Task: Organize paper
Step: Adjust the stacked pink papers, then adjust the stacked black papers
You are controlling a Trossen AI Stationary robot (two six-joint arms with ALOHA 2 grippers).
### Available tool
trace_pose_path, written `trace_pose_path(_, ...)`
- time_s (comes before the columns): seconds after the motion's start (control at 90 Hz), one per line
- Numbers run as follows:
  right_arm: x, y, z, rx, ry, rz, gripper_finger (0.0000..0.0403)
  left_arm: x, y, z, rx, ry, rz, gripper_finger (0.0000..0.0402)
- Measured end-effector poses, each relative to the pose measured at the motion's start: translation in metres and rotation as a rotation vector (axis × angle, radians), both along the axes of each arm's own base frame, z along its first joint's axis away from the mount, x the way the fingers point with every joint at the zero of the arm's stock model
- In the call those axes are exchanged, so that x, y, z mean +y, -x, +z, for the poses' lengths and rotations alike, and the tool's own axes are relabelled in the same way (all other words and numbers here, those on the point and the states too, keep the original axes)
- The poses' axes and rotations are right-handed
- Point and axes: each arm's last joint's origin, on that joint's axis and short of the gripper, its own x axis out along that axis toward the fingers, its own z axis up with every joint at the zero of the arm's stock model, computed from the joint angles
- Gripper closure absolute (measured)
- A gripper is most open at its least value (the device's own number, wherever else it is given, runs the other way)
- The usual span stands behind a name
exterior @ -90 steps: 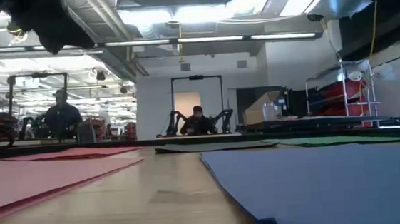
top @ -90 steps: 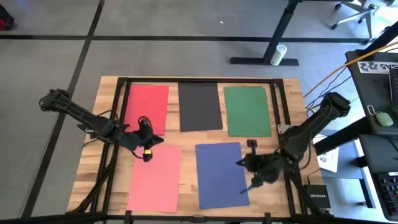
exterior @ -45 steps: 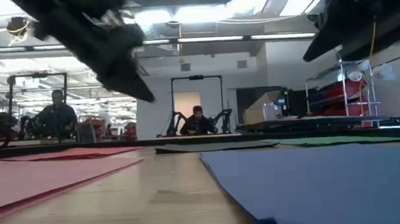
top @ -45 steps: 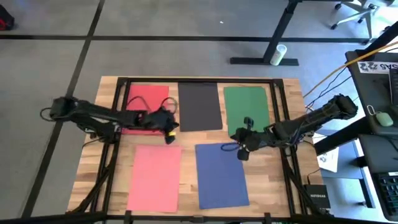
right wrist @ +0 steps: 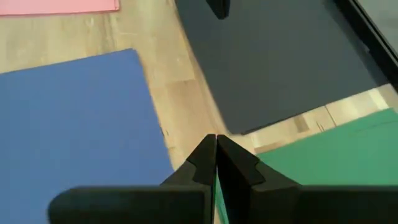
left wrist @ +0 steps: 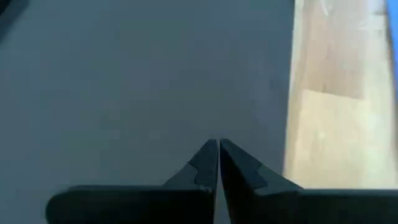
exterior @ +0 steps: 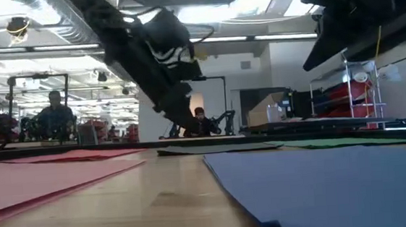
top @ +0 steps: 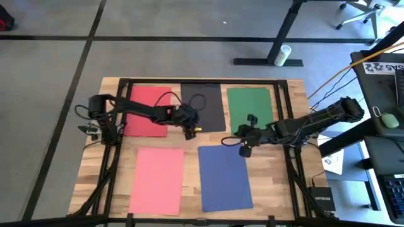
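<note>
Five sheets of paper lie flat on the wooden table: red (top: pixel 148 110), black (top: pixel 205 104) and green (top: pixel 252 110) in the far row, pink (top: pixel 158 180) and blue (top: pixel 224 176) in the near row. My left gripper (top: pixel 189 133) is shut over the black sheet (left wrist: pixel 137 74), near its near left corner. My right gripper (top: pixel 243 151) is shut above the bare wood (right wrist: pixel 186 93) where the blue (right wrist: pixel 74 118), black (right wrist: pixel 280 56) and green (right wrist: pixel 311 149) sheets come close. It sits high in the low view, clear of the table. My left gripper points its shut fingertips (left wrist: pixel 208 158) down at the black sheet near its near left corner (top: pixel 187 128). I cannot tell whether they touch the sheet.
A black metal frame (top: pixel 120 126) runs around the tabletop, with cables along the left side. A small white tag (top: pixel 288 130) lies at the table's right edge, and a dark box (top: pixel 322 197) sits off the near right corner. People (exterior: pixel 56 114) show in the room beyond.
My left gripper has swung from the pink sheet's far left corner toward the table's right and far edges, onto the black sheet's near left corner. My right gripper has gone from the blue sheet's right edge toward the far edge and left, to the gap by the green sheet.
</note>
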Motion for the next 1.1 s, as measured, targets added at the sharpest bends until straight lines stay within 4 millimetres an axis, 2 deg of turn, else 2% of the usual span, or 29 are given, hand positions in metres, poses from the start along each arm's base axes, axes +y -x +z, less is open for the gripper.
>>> trace_pose_path(0.278,0.0,0.0,0.0,0.005,0.009,0.01,0.0403,-0.001,0.004,-0.013,0.092,0.028,-0.007,0.0402)
trace_pose_path(0.633,0.0,0.0,0.0,0.005,0.011,0.012,0.0403,-0.003,0.004,-0.021,0.114,0.045,-0.01,0.0402)
trace_pose_path(1.1,0.0,0.0,0.0,0.005,0.011,0.012,0.0403,-0.036,0.002,-0.029,0.173,0.065,-0.069,0.0402)
